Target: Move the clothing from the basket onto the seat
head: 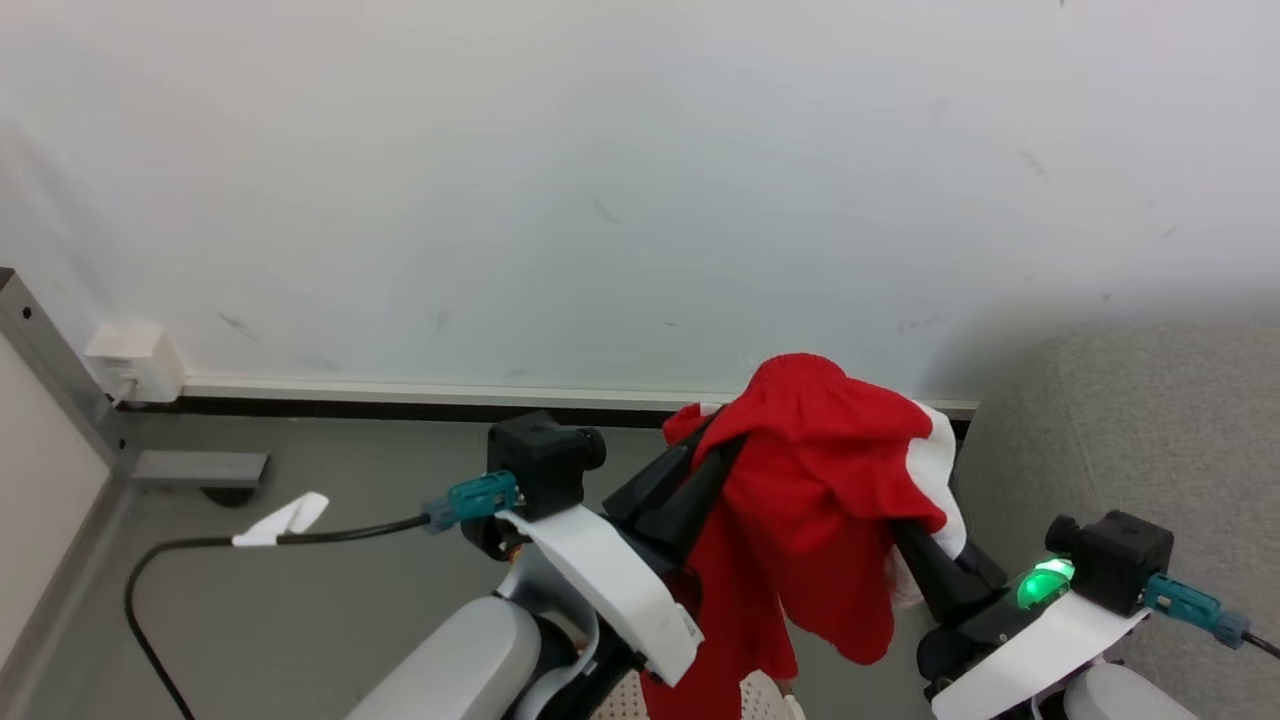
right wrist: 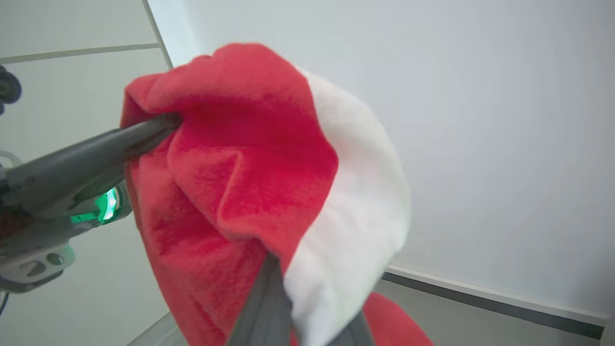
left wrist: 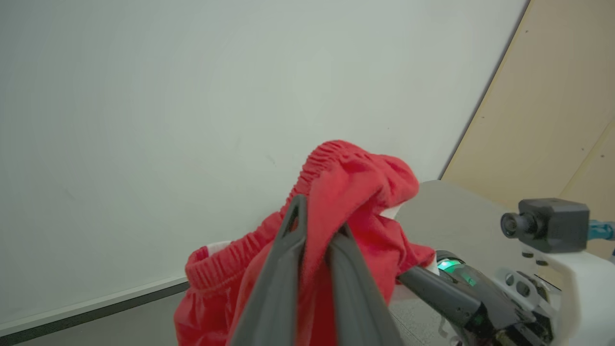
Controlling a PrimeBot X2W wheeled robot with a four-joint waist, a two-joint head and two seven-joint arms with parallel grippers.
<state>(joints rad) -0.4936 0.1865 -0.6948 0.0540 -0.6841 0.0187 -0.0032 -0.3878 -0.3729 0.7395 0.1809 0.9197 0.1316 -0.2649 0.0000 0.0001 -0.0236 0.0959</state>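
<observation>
The red clothing (head: 810,500), with a white panel on its right side, hangs bunched in the air between both grippers. My left gripper (head: 722,450) is shut on its upper left part. In the left wrist view the two dark fingers (left wrist: 288,259) pinch red fabric (left wrist: 355,182) between them. My right gripper (head: 900,535) is shut on the right side, its tips buried under the cloth. In the right wrist view the fabric (right wrist: 250,158) drapes over its fingers (right wrist: 262,307). A bit of the cream perforated basket (head: 770,700) peeks out below the garment. The grey seat (head: 1150,420) stands at the right.
A white wall (head: 640,180) with a skirting board stands close ahead, above the grey floor (head: 330,600). A black cable (head: 200,545) with a white tag runs from the left wrist camera. A wall socket box (head: 135,360) and a metal frame (head: 60,370) are at the left.
</observation>
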